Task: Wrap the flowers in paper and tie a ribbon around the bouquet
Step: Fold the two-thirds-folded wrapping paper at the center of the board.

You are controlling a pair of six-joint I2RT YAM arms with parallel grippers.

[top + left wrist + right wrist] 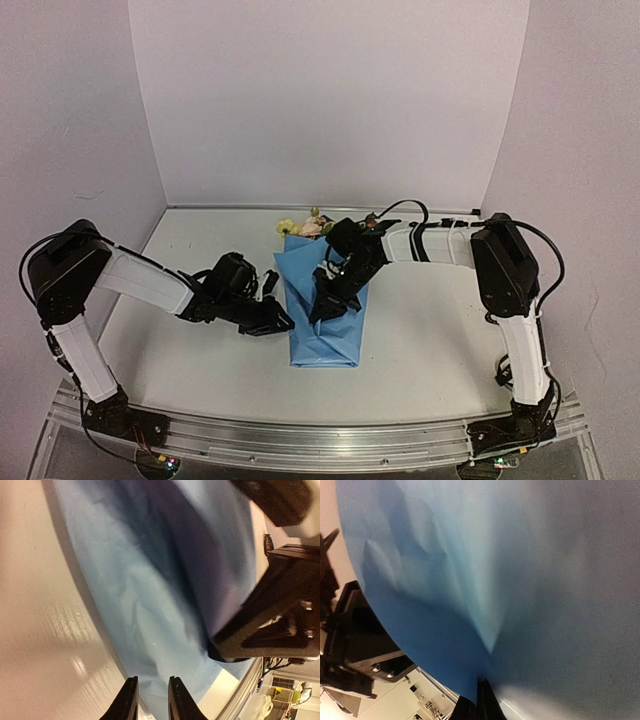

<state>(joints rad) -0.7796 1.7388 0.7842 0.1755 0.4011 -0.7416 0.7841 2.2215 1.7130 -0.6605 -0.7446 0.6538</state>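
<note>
The light-blue paper [330, 340] lies folded lengthwise over the flowers [303, 227], a flat bouquet with yellow and pink blooms poking out at its far end. My right gripper [322, 308] reaches in from the right and rests on top of the fold, shut on the paper [545, 580], which fills its wrist view. My left gripper [283, 322] sits low at the bundle's left edge. Its fingers [131, 700] stand a narrow gap apart, with the paper's edge [150, 580] lying just beyond the tips. The ribbon is out of view.
The white table [430, 330] is closed in by pale walls at the back and both sides. A metal rail [320, 440] with the arm bases runs along the near edge. The right arm's cables loop above its forearm [405, 210].
</note>
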